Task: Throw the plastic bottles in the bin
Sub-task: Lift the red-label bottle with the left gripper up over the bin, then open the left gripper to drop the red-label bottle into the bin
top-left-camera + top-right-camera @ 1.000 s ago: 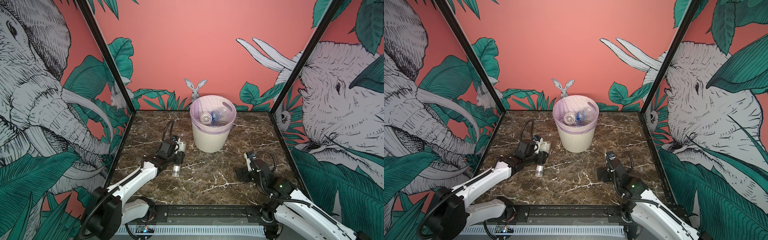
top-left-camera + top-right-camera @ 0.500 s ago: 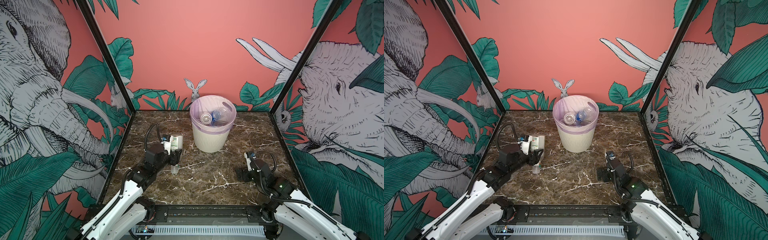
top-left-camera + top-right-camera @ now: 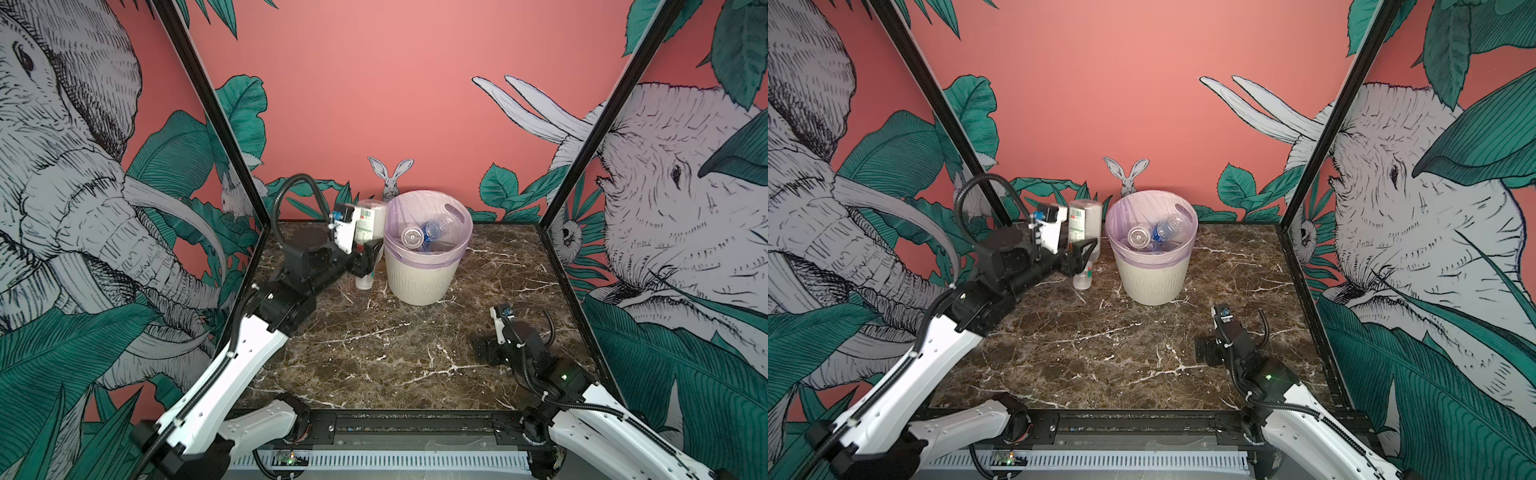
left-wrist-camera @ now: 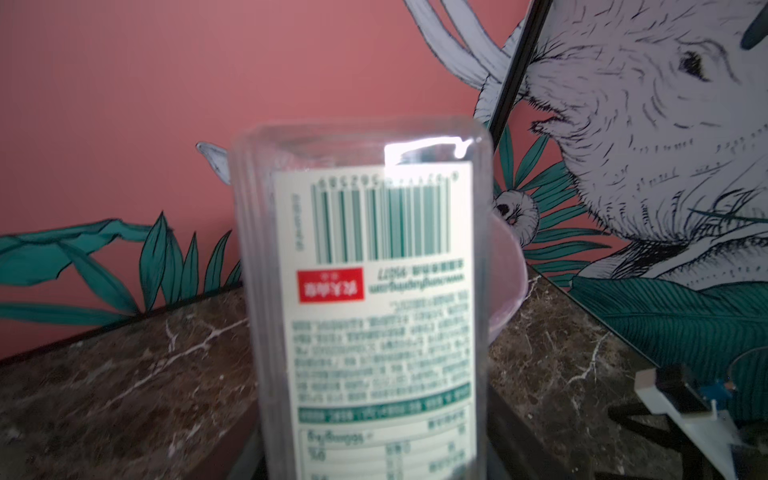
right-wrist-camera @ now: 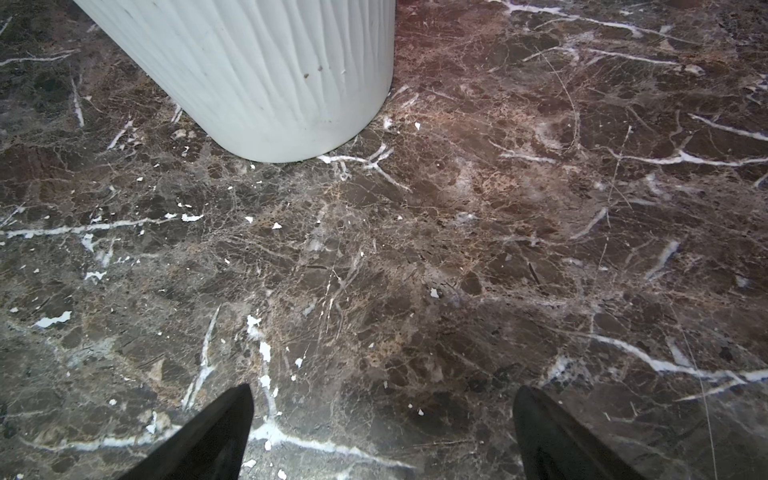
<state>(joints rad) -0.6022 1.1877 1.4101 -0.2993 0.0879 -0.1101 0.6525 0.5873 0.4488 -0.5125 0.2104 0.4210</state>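
Dark marble worktop [image 3: 374, 357]: we log a round cream ribbed plastic bin [image 3: 419, 278], lilac-lined, at mid far edge, holding at least two clear plastic bottles [image 3: 434, 228]. Outstanding: one clear flat-sided green-labelled bottle [image 3: 371, 218], clamped cap-down in the left gripper [image 3: 365, 259] beside the rim, not yet over it. The right gripper [image 5: 382, 388] is spread and empty.

left gripper [image 3: 367, 258] clamped on a clear bottle [image 3: 370, 220], held cap down and base up. the bin [image 3: 419, 282] stands just to this gripper's right, its lilac liner [image 3: 428, 258] folded over the rim, two bottles [image 3: 432, 230] lying inside. right gripper [image 3: 485, 351] sits low over the table [image 3: 374, 353], the bin well ahead of it.
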